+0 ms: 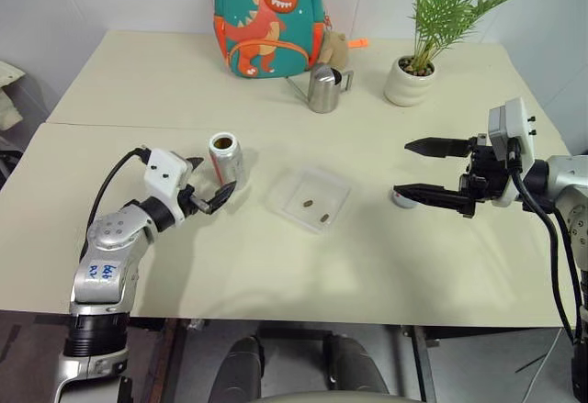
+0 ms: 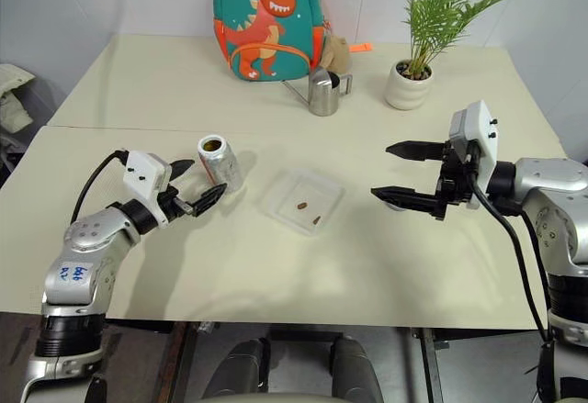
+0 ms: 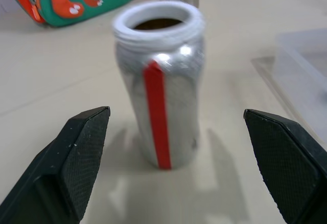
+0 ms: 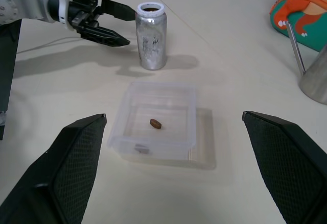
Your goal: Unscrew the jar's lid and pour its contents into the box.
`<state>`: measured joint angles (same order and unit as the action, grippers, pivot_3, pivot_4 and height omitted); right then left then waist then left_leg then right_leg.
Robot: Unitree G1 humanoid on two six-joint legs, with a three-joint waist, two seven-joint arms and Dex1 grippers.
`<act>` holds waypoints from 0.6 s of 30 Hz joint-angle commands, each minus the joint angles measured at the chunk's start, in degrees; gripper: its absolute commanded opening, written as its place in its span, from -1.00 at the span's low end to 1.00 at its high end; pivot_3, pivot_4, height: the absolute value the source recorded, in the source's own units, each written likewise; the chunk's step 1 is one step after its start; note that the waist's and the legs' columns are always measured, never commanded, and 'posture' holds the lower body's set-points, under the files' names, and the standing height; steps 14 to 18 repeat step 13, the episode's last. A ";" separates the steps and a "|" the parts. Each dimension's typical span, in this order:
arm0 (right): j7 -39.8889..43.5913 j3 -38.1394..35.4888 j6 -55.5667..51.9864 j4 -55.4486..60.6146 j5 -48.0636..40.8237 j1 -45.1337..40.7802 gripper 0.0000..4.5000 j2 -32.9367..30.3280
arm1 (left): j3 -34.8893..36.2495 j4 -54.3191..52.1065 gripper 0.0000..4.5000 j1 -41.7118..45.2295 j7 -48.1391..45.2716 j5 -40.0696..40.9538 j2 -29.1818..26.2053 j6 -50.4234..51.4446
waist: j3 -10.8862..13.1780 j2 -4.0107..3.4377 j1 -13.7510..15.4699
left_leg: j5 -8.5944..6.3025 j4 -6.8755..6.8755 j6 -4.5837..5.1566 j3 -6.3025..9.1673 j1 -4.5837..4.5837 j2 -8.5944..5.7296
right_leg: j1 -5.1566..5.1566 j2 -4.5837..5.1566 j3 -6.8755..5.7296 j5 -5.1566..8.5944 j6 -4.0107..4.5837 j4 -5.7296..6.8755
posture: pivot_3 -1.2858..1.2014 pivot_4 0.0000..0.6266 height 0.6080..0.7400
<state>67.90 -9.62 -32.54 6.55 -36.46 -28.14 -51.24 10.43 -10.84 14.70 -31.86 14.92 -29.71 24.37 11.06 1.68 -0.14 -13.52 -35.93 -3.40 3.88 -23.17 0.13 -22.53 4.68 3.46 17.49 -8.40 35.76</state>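
With the jar (image 1: pixel 225 158) standing upright and uncapped on the table (image 1: pixel 138 100), I have my left gripper (image 1: pixel 209 185) just beside it, fingers spread wide and clear of its sides. Next along, the box (image 1: pixel 310 198) sits near the middle with two pellets (image 1: pixel 315 209) already lying in it. Further right, the lid (image 1: pixel 402 199) rests on the table under my right gripper (image 1: pixel 432 172), whose fingers also stand wide apart and hold nothing. I judge the pour done and the jar set down; what remains, I think, is simply drawing both arms back without knocking the jar.
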 commanded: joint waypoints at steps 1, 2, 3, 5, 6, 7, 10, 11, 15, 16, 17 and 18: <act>1.72 -2.55 0.38 0.38 -0.69 -0.45 1.00 -2.54 | 4.11 -5.79 0.99 -3.42 -7.99 7.69 -3.65 0.32 | 0.01 -0.01 -0.14 | -0.01 0.02 -0.02 -0.01 0.00 0.03 | -0.02 -0.01 0.00 0.01 0.03 0.00 | 0.03 -0.52 1.00; 2.31 -2.85 0.28 0.39 -0.90 -0.19 1.00 -3.11 | 5.62 -6.09 0.99 -4.48 -11.49 10.40 -4.68 -0.77 | 0.01 -0.01 -0.13 | -0.03 0.03 -0.05 -0.04 0.01 0.04 | -0.02 0.00 0.00 0.04 0.07 0.00 | 0.03 -0.52 1.00; 3.28 -3.21 0.61 0.10 -0.88 0.19 1.00 -3.91 | 7.43 -5.35 0.99 -5.01 -14.66 12.43 -5.57 -2.84 | 0.01 -0.01 -0.11 | -0.04 0.05 -0.05 -0.04 0.01 0.06 | -0.03 -0.01 -0.02 0.06 0.11 -0.01 | 0.03 -0.52 1.00; 4.14 -3.44 0.78 -0.35 -0.73 0.19 1.00 -4.96 | 11.44 -1.59 0.99 -4.55 -20.77 16.99 -7.28 -5.44 | 0.02 -0.02 -0.08 | -0.08 0.07 -0.11 -0.04 0.03 0.12 | -0.03 -0.02 -0.07 0.10 0.19 -0.03 | 0.03 -0.52 1.00; 4.44 -3.73 0.84 -0.64 -0.74 0.19 1.00 -5.31 | 13.09 0.63 0.99 -4.06 -23.45 18.44 -8.01 -7.10 | 0.02 -0.02 -0.08 | -0.08 0.07 -0.11 -0.05 0.04 0.15 | -0.03 -0.03 -0.11 0.13 0.25 -0.03 | 0.03 -0.52 1.00; 4.64 -4.01 0.95 -0.88 -0.74 0.25 1.00 -5.54 | 14.22 3.44 0.99 -3.50 -26.22 19.18 -9.21 -8.59 | 0.02 -0.03 -0.05 | -0.08 0.07 -0.12 -0.05 0.05 0.17 | -0.03 -0.03 -0.14 0.21 0.42 -0.03 | 0.03 -0.52 1.00; 5.22 -4.97 1.31 -0.68 -0.50 1.40 1.00 -6.31 | 14.85 11.03 0.99 -2.70 -33.69 18.40 -14.15 -11.68 | 0.01 -0.03 -0.10 | -0.09 0.09 -0.12 -0.10 0.08 0.21 | -0.02 -0.04 -0.16 0.30 0.70 -0.10 | 0.03 -0.52 1.00; 5.27 -5.34 1.37 -0.47 -0.51 1.88 1.00 -6.48 | 14.71 12.29 0.99 -2.67 -35.29 18.33 -15.28 -12.09 | 0.01 -0.03 -0.11 | -0.09 0.14 -0.12 -0.15 0.10 0.22 | -0.02 -0.03 -0.15 0.29 0.71 -0.14 | 0.03 -0.52 1.00; 4.68 -5.96 1.49 -0.03 -0.49 2.56 1.00 -6.34 | 14.34 13.74 0.99 -2.50 -37.21 18.30 -16.77 -12.71 | 0.02 -0.03 -0.10 | -0.11 0.17 -0.09 -0.21 0.09 0.23 | -0.02 -0.02 -0.12 0.28 0.71 -0.22 | 0.03 -0.52 1.00; 4.68 -5.96 1.49 -0.03 -0.49 2.56 1.00 -6.34 | 14.34 13.74 0.99 -2.50 -37.21 18.30 -16.77 -12.71 | 0.02 -0.03 -0.10 | -0.11 0.17 -0.09 -0.21 0.09 0.23 | -0.02 -0.02 -0.12 0.28 0.71 -0.22 | 0.03 -0.52 1.00; 4.68 -5.96 1.49 -0.03 -0.49 2.56 1.00 -6.34 | 14.34 13.74 0.99 -2.50 -37.21 18.30 -16.77 -12.71 | 0.02 -0.03 -0.10 | -0.11 0.17 -0.09 -0.21 0.09 0.23 | -0.02 -0.02 -0.12 0.28 0.71 -0.22 | 0.03 -0.52 1.00; 4.68 -5.96 1.49 -0.03 -0.49 2.56 1.00 -6.34 | 14.34 13.74 0.99 -2.50 -37.21 18.30 -16.77 -12.71 | 0.02 -0.03 -0.10 | -0.11 0.17 -0.09 -0.21 0.09 0.23 | -0.02 -0.02 -0.12 0.28 0.71 -0.22 | 0.03 -0.52 1.00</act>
